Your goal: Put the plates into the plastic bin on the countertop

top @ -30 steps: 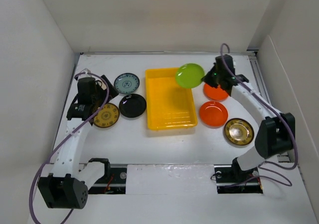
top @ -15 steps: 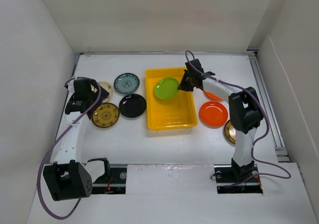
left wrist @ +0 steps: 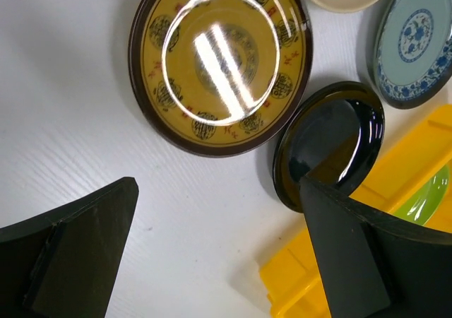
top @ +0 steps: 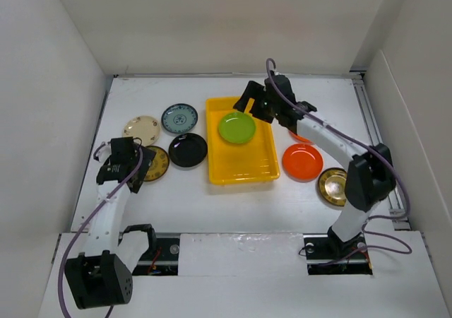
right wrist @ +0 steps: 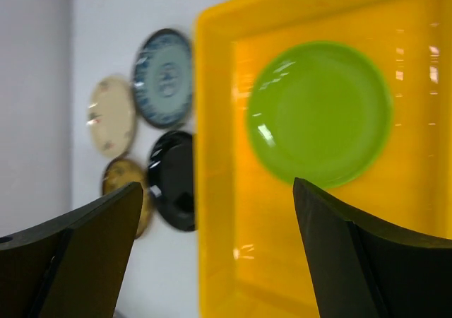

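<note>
Eight small round plates can be counted from above, but three are only partly seen. One plain orange plate [top: 299, 137] is a sliver behind the right arm [top: 332, 143]; one gold-brown patterned plate [top: 333, 188] is cut at its right side by that arm's elbow; the other gold-brown patterned plate [top: 157, 164] is half covered by the left tool [top: 126, 165]. Seen whole are a second orange plate [top: 302, 161], a glossy black plate [top: 187, 150], a teal-blue patterned plate [top: 179, 118] and a cream plate [top: 141, 129], all on the white counter [top: 183, 205]. One lime green plate [top: 236, 127] lies flat in the far half of the shallow yellow plastic bin [top: 241, 168], the only plate inside it; seven sit outside, four to its left, three to its right. The right tool [top: 248, 100] hangs over the bin's far edge, fingers spread wide, holding nothing. The left tool is likewise wide apart and empty, above the counter beside the gold-brown plate. The right wrist view is blurred, so plate patterns there are hard to read
</note>
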{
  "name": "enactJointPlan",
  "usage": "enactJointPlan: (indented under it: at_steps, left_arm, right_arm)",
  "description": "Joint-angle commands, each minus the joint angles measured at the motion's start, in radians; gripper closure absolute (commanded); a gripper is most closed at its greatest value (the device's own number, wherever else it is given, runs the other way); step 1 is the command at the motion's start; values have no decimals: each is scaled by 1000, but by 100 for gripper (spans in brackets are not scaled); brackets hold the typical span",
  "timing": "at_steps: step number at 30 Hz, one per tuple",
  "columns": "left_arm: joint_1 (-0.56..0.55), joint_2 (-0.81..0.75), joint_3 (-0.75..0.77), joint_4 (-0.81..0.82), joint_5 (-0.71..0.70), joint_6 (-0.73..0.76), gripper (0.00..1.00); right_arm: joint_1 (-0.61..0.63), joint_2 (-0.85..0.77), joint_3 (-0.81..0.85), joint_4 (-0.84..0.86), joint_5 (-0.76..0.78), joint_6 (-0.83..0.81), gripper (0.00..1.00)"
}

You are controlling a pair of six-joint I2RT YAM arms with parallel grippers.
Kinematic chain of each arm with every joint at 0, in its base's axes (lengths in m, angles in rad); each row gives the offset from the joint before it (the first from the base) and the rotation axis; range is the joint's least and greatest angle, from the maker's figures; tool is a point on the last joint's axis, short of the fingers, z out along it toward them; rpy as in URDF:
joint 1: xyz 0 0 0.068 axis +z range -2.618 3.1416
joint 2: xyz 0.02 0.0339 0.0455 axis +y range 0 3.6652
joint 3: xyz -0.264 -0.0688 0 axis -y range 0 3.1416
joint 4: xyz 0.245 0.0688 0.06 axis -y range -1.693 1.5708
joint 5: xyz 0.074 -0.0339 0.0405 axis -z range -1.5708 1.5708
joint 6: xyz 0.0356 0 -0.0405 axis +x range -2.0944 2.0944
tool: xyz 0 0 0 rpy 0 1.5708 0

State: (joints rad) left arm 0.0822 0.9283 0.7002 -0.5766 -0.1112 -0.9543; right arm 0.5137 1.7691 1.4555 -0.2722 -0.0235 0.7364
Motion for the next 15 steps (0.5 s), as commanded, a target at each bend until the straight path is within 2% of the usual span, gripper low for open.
enactJointPlan:
  at_steps: [1,5,13,15]
  left_arm:
    - [-12,-42,-36,-75,-15,-126,0]
    - [-12,-51,-93,-37,-15,-178,0]
    - [-12,32,-188,132,-85,-262,0]
    - [-12,58,-199,168,-96,-271,9]
  right_arm:
    - [51,-140,-52,87,-19,-11,7]
    - [88,-229,-110,114,-105,-11,7]
    - [151,-442,-227,139,-135,-22,7]
    - [151,-505,-256,139,-135,-31,7]
